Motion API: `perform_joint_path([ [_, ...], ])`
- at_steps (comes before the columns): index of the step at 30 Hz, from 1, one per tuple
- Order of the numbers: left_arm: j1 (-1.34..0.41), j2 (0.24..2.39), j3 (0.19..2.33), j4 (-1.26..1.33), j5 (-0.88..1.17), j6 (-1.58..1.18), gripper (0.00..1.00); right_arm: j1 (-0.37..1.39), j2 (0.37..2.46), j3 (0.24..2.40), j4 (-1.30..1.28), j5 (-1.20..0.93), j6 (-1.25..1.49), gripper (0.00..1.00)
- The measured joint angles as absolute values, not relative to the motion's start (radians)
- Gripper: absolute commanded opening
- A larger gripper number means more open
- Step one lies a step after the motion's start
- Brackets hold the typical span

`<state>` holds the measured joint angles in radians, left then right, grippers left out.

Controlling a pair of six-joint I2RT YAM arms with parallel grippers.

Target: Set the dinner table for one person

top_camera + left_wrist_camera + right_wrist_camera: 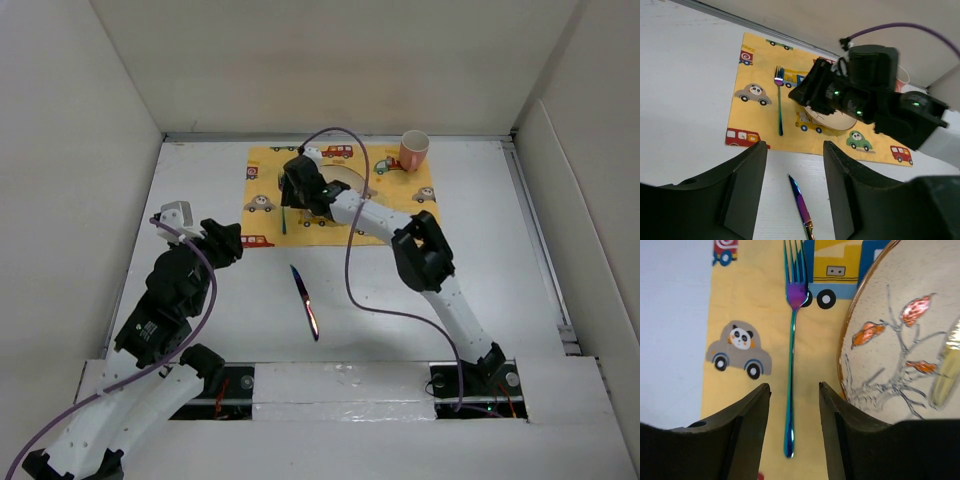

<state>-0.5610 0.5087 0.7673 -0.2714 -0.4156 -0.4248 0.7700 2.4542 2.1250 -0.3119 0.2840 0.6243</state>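
Camera layout
Overhead view faces down; both wrist views share the fork (792, 347), right nearest, left oblique.

Top view: plate (351, 179) mostly hidden under right arm (372, 216); fork's lower handle visible, upper part behind the wrist. Right wrist view: plate's right side cut off by frame edge, fork tine tips cut at top. Left wrist view: knife (801, 204) lower end cut at bottom; plate approx. half hidden by right arm.
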Motion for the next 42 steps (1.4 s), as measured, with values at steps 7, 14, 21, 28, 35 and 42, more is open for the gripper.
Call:
perform_joint_path([
  [7, -0.561, 0.492, 0.767, -0.274, -0.412, -0.411, 0.00, 0.828, 1.982, 1.617, -0.094, 0.337, 0.532, 0.00],
  [14, -0.561, 0.466, 0.767, -0.266, -0.389, -0.393, 0.00, 1.134, 1.607, 1.161, -0.019, 0.414, 0.474, 0.36],
  [21, -0.561, 0.469, 0.767, -0.266, -0.373, -0.384, 0.31, 1.420, 1.702, 1.065, -0.234, 0.467, 0.564, 0.61],
  [28, -0.561, 0.470, 0.767, -0.266, -0.369, -0.382, 0.37, 1.414, 1.784, 1.065, -0.290, 0.525, 0.640, 0.58],
  [35, -0.561, 0.478, 0.767, -0.266, -0.370, -0.380, 0.38, 1.321, 1.798, 1.065, -0.258, 0.525, 0.616, 0.52],
  [42, -0.561, 0.480, 0.767, -0.266, -0.370, -0.378, 0.38, 1.264, 1.842, 1.076, -0.182, 0.491, 0.559, 0.47],
])
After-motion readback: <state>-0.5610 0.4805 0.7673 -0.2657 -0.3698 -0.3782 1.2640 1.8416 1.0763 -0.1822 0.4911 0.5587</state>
